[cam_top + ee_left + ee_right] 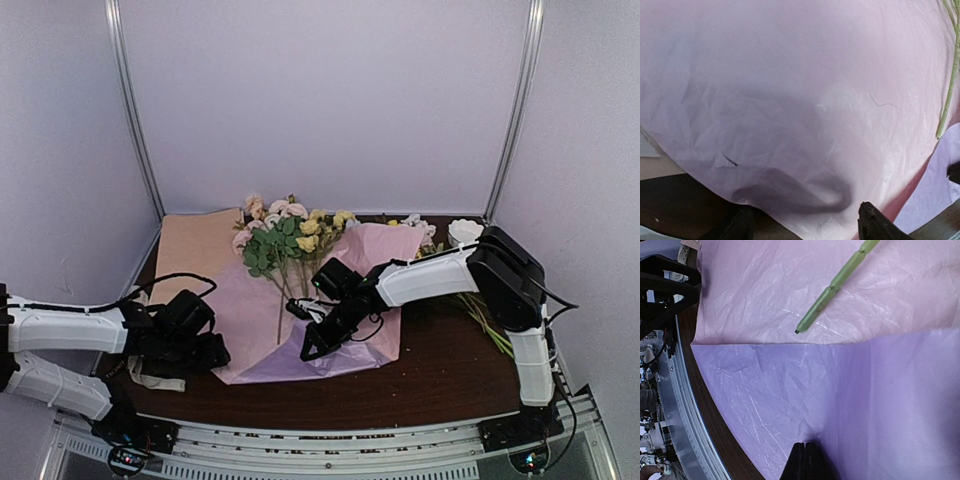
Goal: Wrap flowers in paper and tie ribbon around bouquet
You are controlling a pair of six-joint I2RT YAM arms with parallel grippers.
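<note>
**A:** From above, where is the paper?
**B:** The paper (255,320) lies spread on the dark surface (440,375), pink face up. A lilac flap (330,362) is folded over along its near edge. The flowers (290,240) lie on its far half, with the blooms past its far edge and the stems pointing toward its middle.
**A:** And the arms?
**B:** The left fingers (212,352) sit at the paper's near-left edge, and the right fingers (308,348) are on the lilac flap. A tan-peach sheet (195,245) shows beside the paper's far-left corner.
**A:** Left wrist view?
**B:** The left fingers (874,224) stand apart, the left tip just below the paper's (790,100) curled edge and the right tip over the paper. A green stem (950,85) lies on the paper's right side.
**A:** Right wrist view?
**B:** The right fingers (805,460) are pressed together, pinching the lilac flap (790,390), and creases fan out from their tips. The cut end of a green stem (835,285) rests on the pink face beyond the flap. The surface (705,405) shows past the paper's left edge.
</note>
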